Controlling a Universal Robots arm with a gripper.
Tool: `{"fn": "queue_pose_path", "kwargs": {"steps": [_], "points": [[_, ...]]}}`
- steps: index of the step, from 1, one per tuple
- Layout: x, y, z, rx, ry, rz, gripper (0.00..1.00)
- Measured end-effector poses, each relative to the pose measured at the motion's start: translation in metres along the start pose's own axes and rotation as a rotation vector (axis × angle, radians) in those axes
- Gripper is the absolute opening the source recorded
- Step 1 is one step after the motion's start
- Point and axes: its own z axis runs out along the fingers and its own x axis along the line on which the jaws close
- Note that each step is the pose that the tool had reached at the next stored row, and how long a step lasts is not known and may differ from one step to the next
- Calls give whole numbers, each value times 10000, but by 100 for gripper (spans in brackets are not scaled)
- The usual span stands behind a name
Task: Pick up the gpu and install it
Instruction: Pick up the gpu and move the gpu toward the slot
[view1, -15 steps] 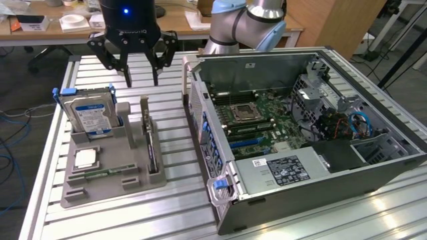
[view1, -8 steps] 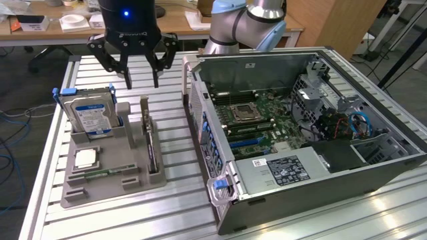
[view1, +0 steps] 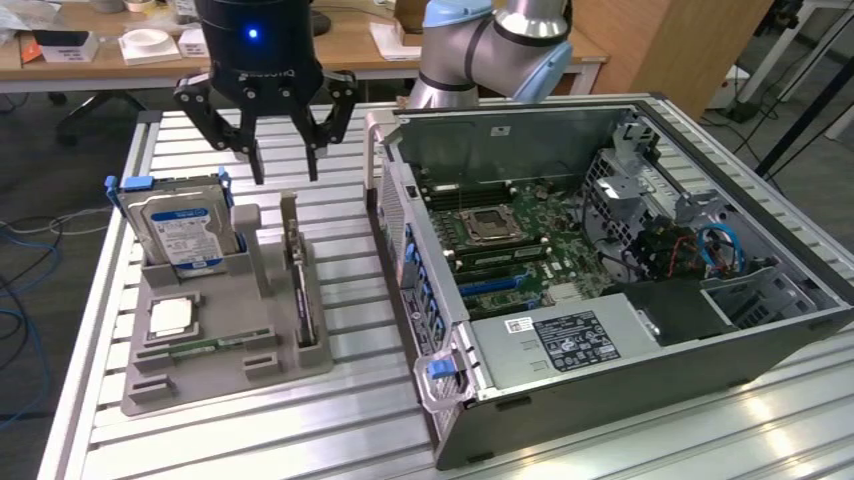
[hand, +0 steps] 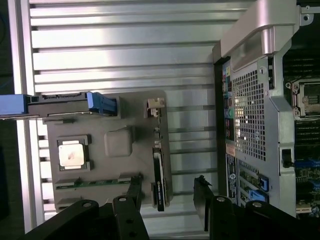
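The gpu is a thin dark card standing on edge in a slot of the grey holder tray, on the side nearest the computer case. In the wrist view the gpu runs as a narrow dark strip, with its silver bracket at one end. My gripper hangs open above the far end of the tray, over the card's line, with a clear gap down to it. In the wrist view my gripper has its black fingers to either side of the card's end, holding nothing.
An open computer case lies at the exterior view's right, motherboard and blue slots exposed. The tray also holds an upright hard drive with a blue label, a processor chip and a green memory stick. Everything rests on a slatted aluminium table.
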Motion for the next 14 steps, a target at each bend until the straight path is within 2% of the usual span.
{"fn": "queue_pose_path", "kwargs": {"steps": [8, 14], "points": [[-3, -52, 26, 0, -1, 0, 55], [-2, -56, 75, 0, -4, 0, 55]]}}
